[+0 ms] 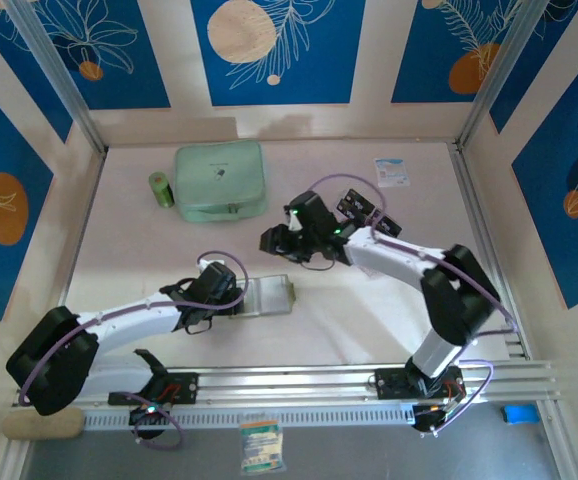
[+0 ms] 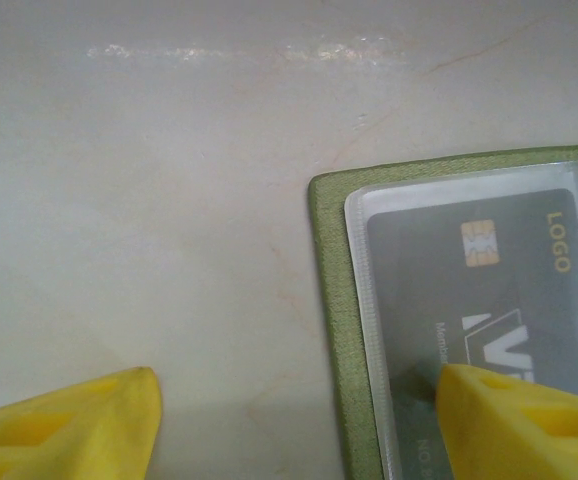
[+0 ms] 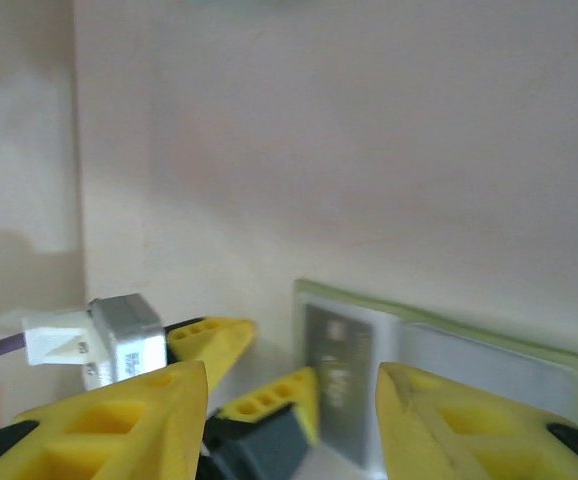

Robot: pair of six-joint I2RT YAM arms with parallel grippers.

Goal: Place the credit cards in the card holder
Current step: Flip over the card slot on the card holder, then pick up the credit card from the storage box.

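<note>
The olive-green card holder point(image 1: 269, 296) lies open on the table, pale inside up. A black VIP credit card point(image 2: 499, 290) sits inside its clear sleeve. My left gripper point(image 2: 299, 405) is open and straddles the holder's left edge point(image 2: 331, 330). One yellow fingertip point(image 2: 474, 395) rests on the sleeved card, and the other is over bare table. My right gripper point(image 3: 289, 415) hangs open just beyond the holder point(image 3: 469, 340), nothing between its fingers, looking down at the sleeved card point(image 3: 334, 385). More dark credit cards point(image 1: 358, 205) lie behind the right arm, partly hidden by its cable.
A mint-green zip case point(image 1: 220, 180) and a small green cylinder point(image 1: 160, 189) stand at the back left. A white-and-blue paper packet point(image 1: 391, 172) lies at the back right. The left gripper's yellow fingers point(image 3: 214, 340) show close in front of my right gripper.
</note>
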